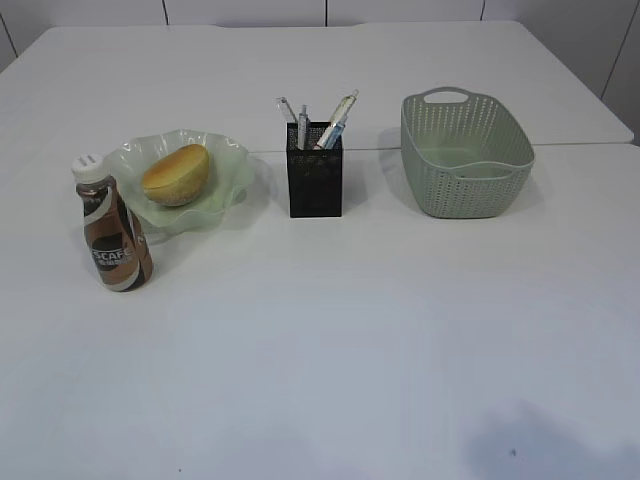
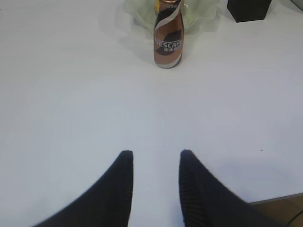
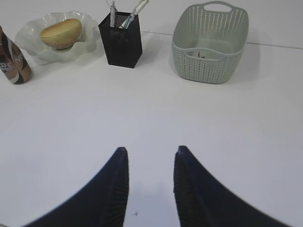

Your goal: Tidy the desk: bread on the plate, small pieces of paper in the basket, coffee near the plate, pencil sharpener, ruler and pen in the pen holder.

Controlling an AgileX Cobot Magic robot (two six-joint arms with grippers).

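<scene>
While both hands, left (image 2: 156, 153) and right (image 3: 147, 150), are hovering open and empty, tidying is looking finished: brown coffee bottle (image 1: 112, 228) standing at seven o'clock of ruffled green glass plate (image 1: 235, 165); no next move needed.

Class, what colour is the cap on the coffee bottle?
White; the cap shows best in the exterior view.

Wall panels (image 1: 245, 10): pale grey-white, across the far edge of the scene, divided by thin vertical seams.
Far tabletop (image 1: 250, 70): white, bounded on its near side by a thin dark seam running left to right; its right edge slants away.
Shadow (image 1: 540, 440): soft grey patch, near right.
Brown strip (image 2: 284, 208): near right corner of the left wrist view; detail too blurred to tell.
</scene>
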